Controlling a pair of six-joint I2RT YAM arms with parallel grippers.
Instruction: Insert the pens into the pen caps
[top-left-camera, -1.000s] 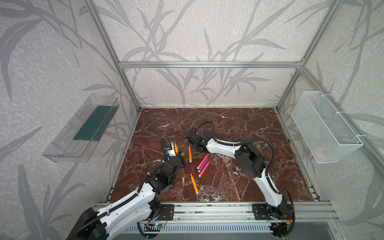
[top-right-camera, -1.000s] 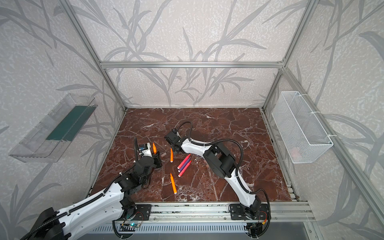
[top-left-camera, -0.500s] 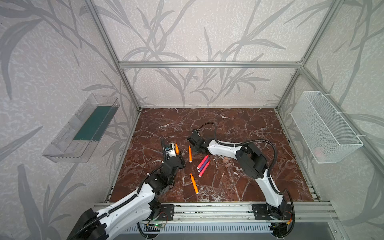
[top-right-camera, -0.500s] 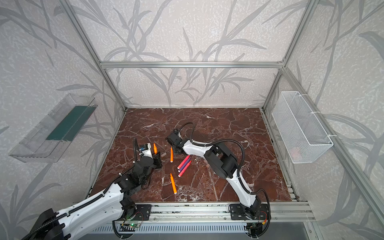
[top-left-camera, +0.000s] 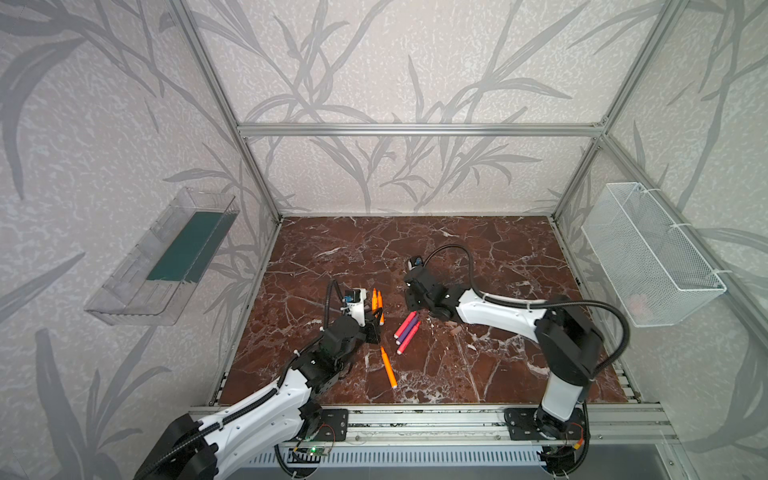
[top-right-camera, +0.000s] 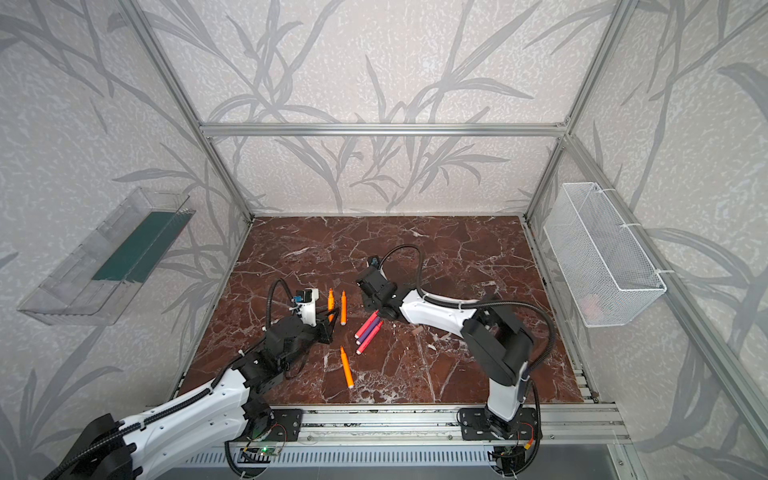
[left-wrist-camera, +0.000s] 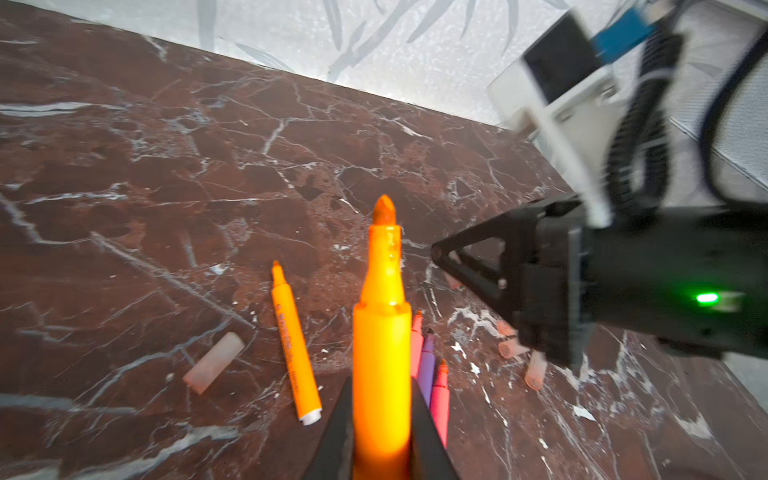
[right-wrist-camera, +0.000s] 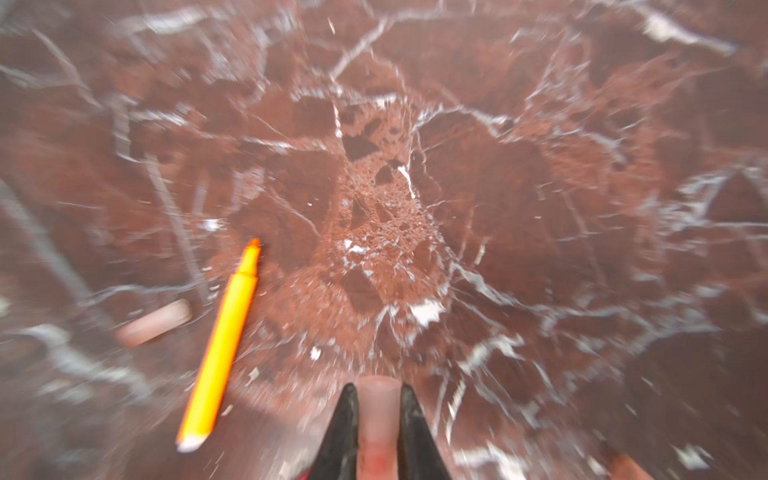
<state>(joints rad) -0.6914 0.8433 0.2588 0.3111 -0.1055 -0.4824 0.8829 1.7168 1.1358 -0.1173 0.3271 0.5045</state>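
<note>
Presently my left claw clamps a pen mid-barrel, my right claw a cap. Both judged light, stiff, slick.

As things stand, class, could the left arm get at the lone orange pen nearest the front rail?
Likely reachable, not graspable: the lone orange pen lies close with nothing between, but the left pincer is shut on a second orange pen.

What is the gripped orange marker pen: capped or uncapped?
Uncapped. The orange marker pen, in the left gripper, shows a bare pointed tip.
</note>
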